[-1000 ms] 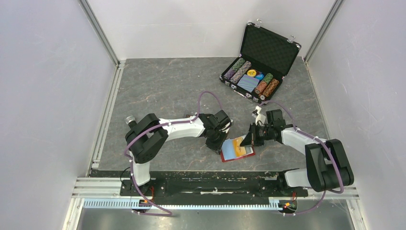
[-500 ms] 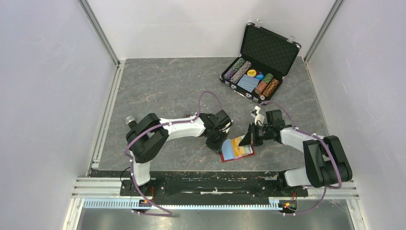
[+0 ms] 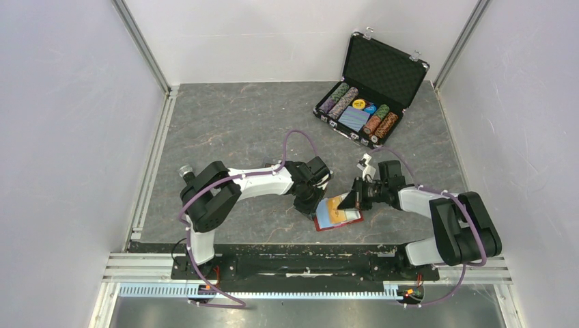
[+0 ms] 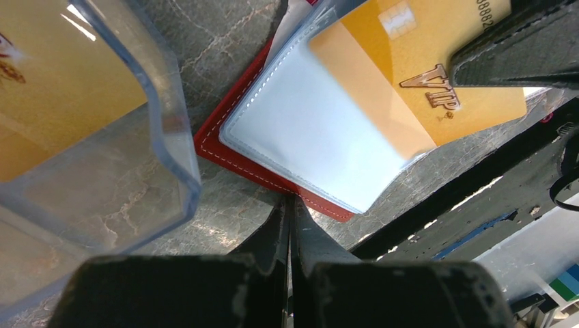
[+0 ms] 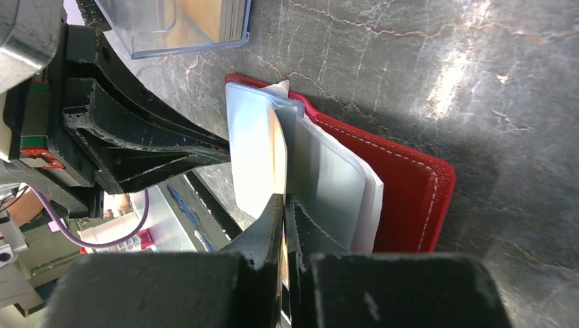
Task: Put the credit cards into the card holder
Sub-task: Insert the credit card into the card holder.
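On the grey marbled table (image 3: 239,123), the left gripper (image 4: 290,205), closed, seemingly pins the edge of the red card holder (image 4: 232,160) so the right gripper (image 5: 283,198), clamping a gold VIP card (image 4: 382,75), can slide it partway into the clear sleeve (image 4: 307,137).

Red card holder (image 5: 403,191) is lying open on the grey table (image 3: 239,130), white-stitched cover down, its pale blue-grey clear sleeves fanning upward. Gold card (image 4: 423,75) marked VIP, chip showing, is sitting tilted and partway inside one sleeve, its outer end sticking out. More orange-gold cards (image 5: 229,17) are standing stacked just beyond the holder's corner.
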`<state>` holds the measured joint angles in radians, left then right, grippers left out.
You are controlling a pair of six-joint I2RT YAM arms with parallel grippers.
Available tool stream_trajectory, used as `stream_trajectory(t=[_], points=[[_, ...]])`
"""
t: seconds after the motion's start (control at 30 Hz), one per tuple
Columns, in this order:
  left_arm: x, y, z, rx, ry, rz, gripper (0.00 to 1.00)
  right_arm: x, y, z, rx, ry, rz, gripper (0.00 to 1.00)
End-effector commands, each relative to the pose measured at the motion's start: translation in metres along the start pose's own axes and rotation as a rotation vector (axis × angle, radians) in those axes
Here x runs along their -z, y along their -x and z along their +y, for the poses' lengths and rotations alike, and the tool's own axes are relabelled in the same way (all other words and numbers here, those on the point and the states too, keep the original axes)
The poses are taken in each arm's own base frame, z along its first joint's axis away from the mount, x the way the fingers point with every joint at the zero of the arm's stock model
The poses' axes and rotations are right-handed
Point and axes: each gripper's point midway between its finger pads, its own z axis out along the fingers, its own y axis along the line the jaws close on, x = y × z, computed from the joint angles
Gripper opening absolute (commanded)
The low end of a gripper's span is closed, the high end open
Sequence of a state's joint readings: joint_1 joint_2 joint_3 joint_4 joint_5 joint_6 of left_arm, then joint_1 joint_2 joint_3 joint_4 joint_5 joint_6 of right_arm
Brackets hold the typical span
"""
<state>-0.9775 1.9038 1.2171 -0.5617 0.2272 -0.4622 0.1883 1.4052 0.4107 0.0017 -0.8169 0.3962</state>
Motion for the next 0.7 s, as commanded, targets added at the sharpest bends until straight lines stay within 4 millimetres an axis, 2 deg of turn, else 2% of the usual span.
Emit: stream_trajectory(t=[0.0, 0.17, 0.47, 0.57, 0.67], points=[[-0.012, -0.001, 0.0, -0.056, -0.001, 0.013, 0.02, -0.005, -0.004, -0.002, 0.018, -0.006, -0.009, 0.0], [-0.013, -0.001, 0.0, -0.055, -0.001, 0.017, 0.02, -0.01, -0.012, -0.004, -0.008, -0.013, 0.01, 0.0], [-0.013, -0.001, 0.0, -0.056, 0.0, 0.019, 0.02, -0.022, -0.018, 0.01, 0.012, -0.002, 0.019, 0.04], [-0.013, -0.001, 0.0, -0.057, 0.0, 0.019, 0.02, -0.022, -0.019, 0.012, 0.015, -0.004, 0.023, 0.09], [-0.013, -0.001, 0.0, -0.057, 0.0, 0.019, 0.02, -0.019, -0.018, 0.008, 0.028, -0.049, 0.029, 0.24]])
